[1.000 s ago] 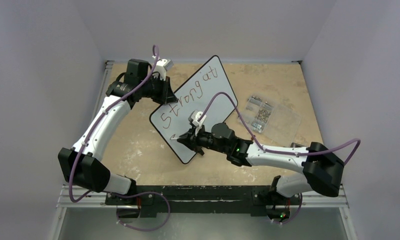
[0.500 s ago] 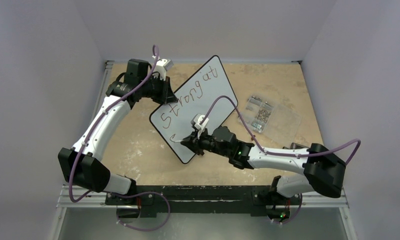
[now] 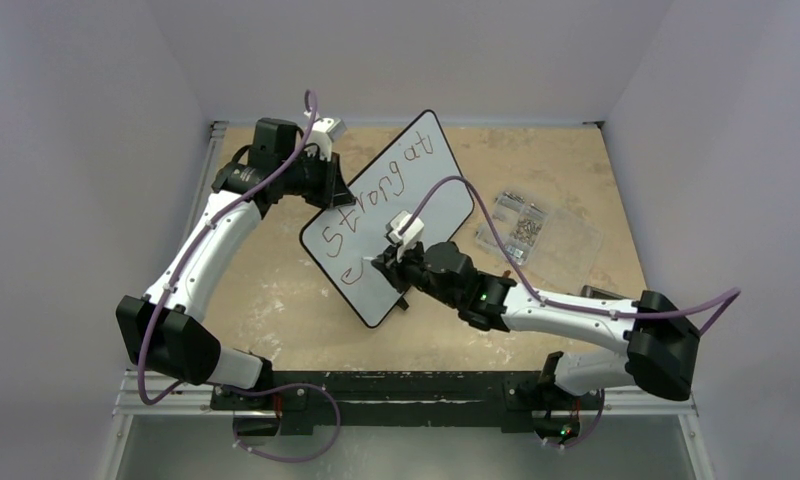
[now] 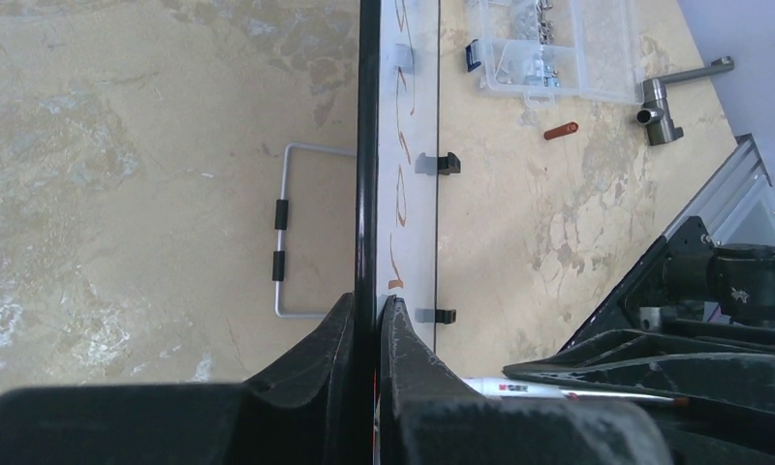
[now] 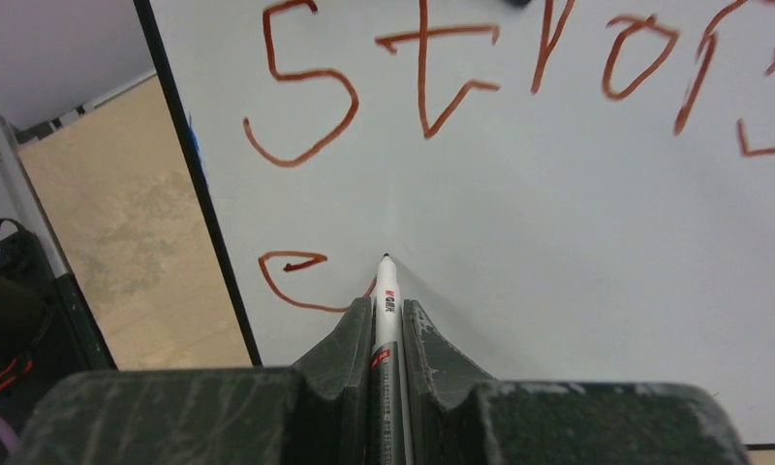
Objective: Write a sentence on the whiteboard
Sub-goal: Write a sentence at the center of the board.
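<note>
There's the right gripper (image 5: 387, 315), jaws clamped on the marker (image 5: 385, 286). The nib points straight up the right-wrist frame and sits just right of the "e" (image 5: 289, 281) that opens a second line. Whether the nib presses the surface or hangs just off it, I can't tell. The whiteboard (image 3: 374, 300) sits mid-frame in the top view, its long axis running from lower left to upper right. The sentence (image 3: 381, 190) climbs that same slant, so the next letter, I'd judge, belongs up and to the right of the nib there. The right arm stretches in low from the lower right, wrist over the board's lower end. At upper left the left gripper (image 4: 368, 300) is pinched tight on the board's black rim, its arm bent and bracing it.
</note>
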`<state>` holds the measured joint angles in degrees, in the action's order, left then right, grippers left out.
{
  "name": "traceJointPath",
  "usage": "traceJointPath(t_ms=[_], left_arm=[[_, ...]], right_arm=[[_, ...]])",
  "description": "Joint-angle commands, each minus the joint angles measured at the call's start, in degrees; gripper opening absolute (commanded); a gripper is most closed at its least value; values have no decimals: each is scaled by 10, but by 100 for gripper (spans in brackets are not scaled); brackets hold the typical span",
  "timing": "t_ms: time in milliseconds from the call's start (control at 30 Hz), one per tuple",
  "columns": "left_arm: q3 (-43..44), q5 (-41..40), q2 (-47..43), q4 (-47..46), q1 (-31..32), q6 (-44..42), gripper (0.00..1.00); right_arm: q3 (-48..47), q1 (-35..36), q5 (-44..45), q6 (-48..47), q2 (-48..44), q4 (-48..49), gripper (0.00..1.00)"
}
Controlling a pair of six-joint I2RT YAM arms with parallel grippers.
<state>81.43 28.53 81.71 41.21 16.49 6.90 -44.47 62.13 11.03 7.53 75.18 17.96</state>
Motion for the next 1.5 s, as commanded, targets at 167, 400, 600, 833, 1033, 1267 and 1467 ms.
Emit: traceJointPath(t_ms=[167, 400, 600, 833, 1033, 1267, 1467], left_arm=[[3, -104, -2, 8, -6, -41, 0], [2, -104, -2, 8, -7, -41, 0], [2, -104, -1, 8, -6, -41, 0], [3, -103, -1, 8, -7, -41, 0], [2, -104, -3, 7, -7, -41, 0], [2, -103, -5, 8, -7, -41, 0], [2, -103, -7, 8, -7, -40, 0]], right_arm=[[-16, -4, -21, -16, -107, 18, 0], [13, -4, -21, 3, -68, 58, 0], [10, -4, -41, 9, -30, 79, 0], [6, -5, -46, 11, -3, 92, 0], [6, -4, -39, 14, 15, 101, 0], [26, -5, -30, 19, 18, 100, 0], [42, -4, -26, 24, 28, 96, 0]])
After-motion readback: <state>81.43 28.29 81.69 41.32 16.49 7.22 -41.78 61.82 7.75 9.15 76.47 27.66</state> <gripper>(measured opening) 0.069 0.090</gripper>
